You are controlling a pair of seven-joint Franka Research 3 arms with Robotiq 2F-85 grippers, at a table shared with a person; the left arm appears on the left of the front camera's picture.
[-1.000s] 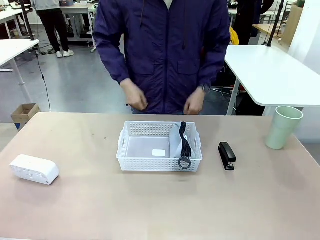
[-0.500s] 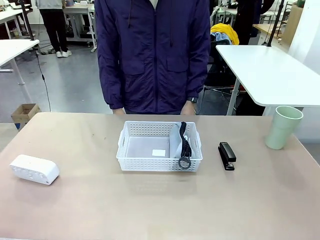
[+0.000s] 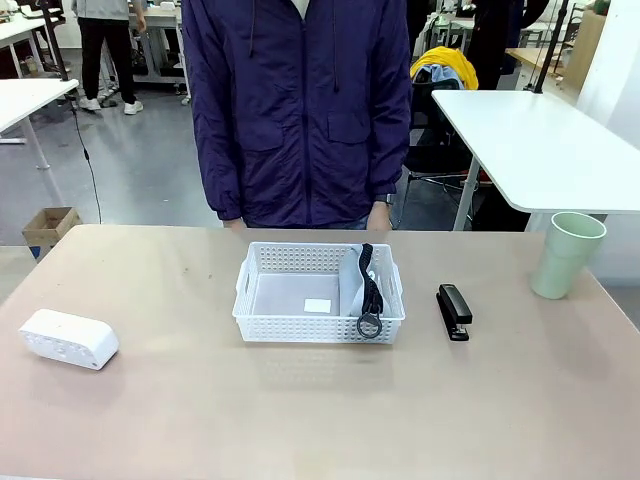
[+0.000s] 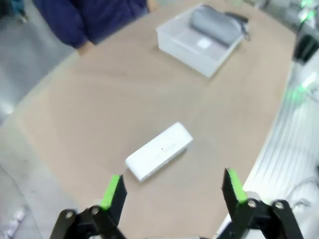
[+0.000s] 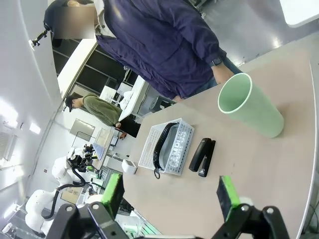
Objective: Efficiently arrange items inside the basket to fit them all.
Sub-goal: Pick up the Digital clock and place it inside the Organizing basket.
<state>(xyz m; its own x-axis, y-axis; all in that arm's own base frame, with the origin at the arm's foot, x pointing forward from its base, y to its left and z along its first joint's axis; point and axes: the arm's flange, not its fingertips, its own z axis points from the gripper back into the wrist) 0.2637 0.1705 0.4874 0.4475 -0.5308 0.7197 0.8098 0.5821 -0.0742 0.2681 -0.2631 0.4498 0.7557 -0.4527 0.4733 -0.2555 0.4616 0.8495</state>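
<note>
White lattice basket (image 3: 300,325); grey pouch (image 3: 351,285), black strap (image 3: 371,290); white box (image 3: 68,338); black stapler (image 3: 453,312); pale green cup (image 3: 566,254); beige counter (image 3: 300,420).

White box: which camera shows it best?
Left wrist view: the white box lies large and whole on the table, beyond the open left claw. Front view has it smaller, at the table's left end. Right wrist view shows it tiny, past the basket.

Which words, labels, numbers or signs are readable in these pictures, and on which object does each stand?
No text is readable in any view.
White label on the floor of the basket: too small to read.
Small dark marks on the front of the white box: too small to read.
Grey pouch, stapler, cup: plain, as far as one can see.
</note>
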